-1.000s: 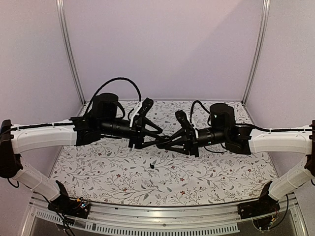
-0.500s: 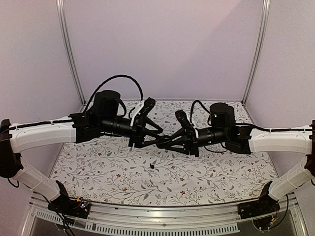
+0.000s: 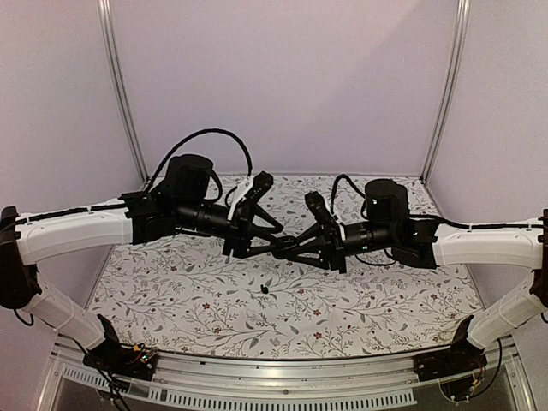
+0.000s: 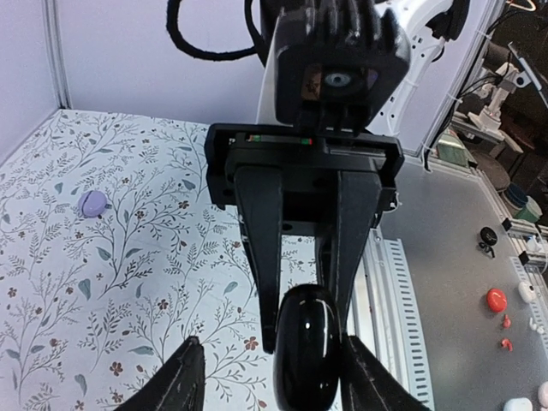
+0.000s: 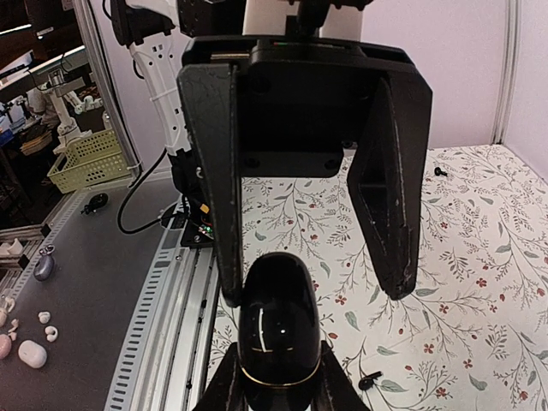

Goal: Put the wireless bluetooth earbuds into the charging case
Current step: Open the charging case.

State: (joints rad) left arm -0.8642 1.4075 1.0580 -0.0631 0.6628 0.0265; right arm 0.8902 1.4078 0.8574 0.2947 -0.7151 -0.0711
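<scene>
- My right fingers (image 4: 261, 248) are clamped tight on the charging case (image 5: 278, 334), held in mid-air.
- My left fingers (image 5: 211, 171) stand half open, flanking it without gripping.

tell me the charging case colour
The charging case is glossy black with a thin gold seam, clearest in the right wrist view.

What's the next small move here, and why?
Probably use a left fingertip to push open the lid of the charging case: the right gripper is shut on it in mid-air, the left jaws stand open around it, and an earbud lies on the cloth.
</scene>
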